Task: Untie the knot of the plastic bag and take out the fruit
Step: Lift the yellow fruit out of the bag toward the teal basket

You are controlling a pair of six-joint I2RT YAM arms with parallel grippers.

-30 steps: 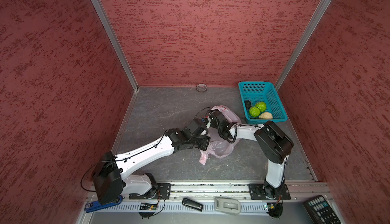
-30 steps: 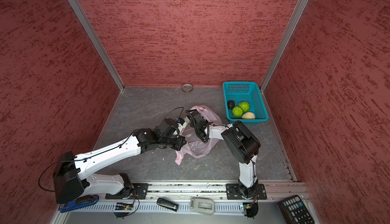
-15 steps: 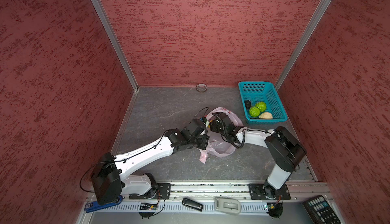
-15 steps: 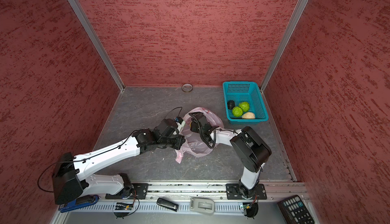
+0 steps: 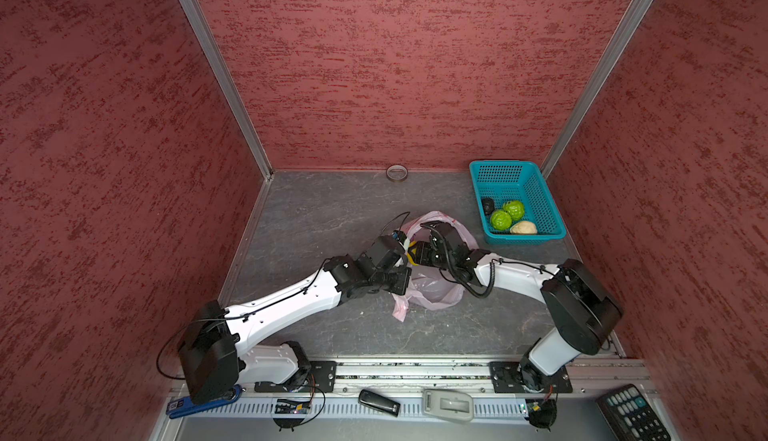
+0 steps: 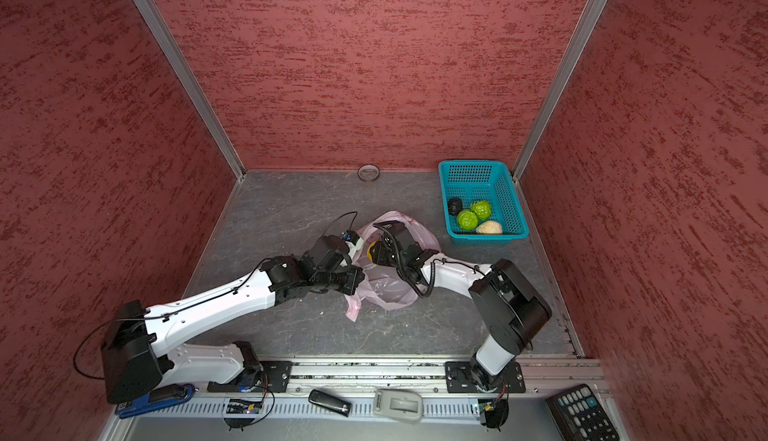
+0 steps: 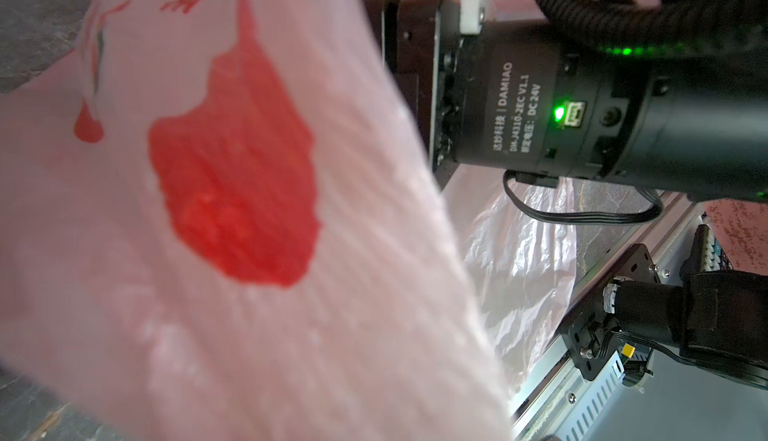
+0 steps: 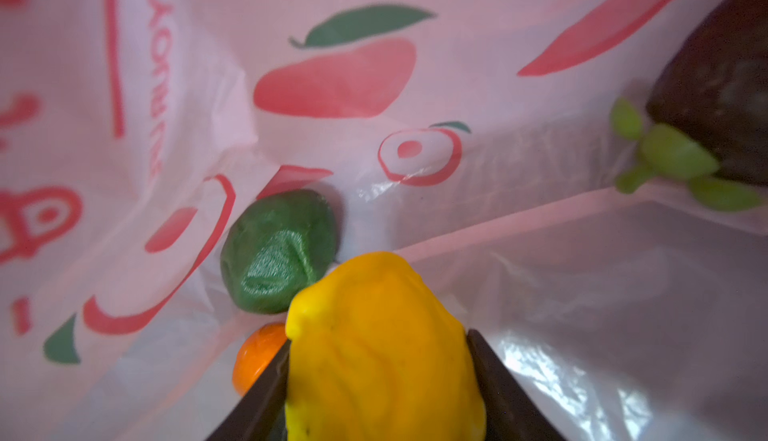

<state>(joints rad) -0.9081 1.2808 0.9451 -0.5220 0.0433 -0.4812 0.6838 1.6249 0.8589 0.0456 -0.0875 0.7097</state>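
A thin, crinkly pale pink plastic bag (image 5: 432,291) with red print lies mid-tabletop (image 5: 324,214), its mouth open. The left hand (image 5: 403,248) is closed, seemingly pinching the bag's rim to hold it up. Inside, the right hand (image 8: 378,341) grips a lumpy yellow fruit (image 8: 382,376) by its sides, beside a dark green fruit (image 8: 280,252) and a small orange one (image 8: 254,360). The fruit looks light, firm and uneven, so it could slip. The flimsy film may cling.

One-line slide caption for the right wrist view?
Inside the pink plastic bag, the right gripper clamps a yellow fruit; a dark green fruit, an orange fruit and a dark brown fruit lie nearby.
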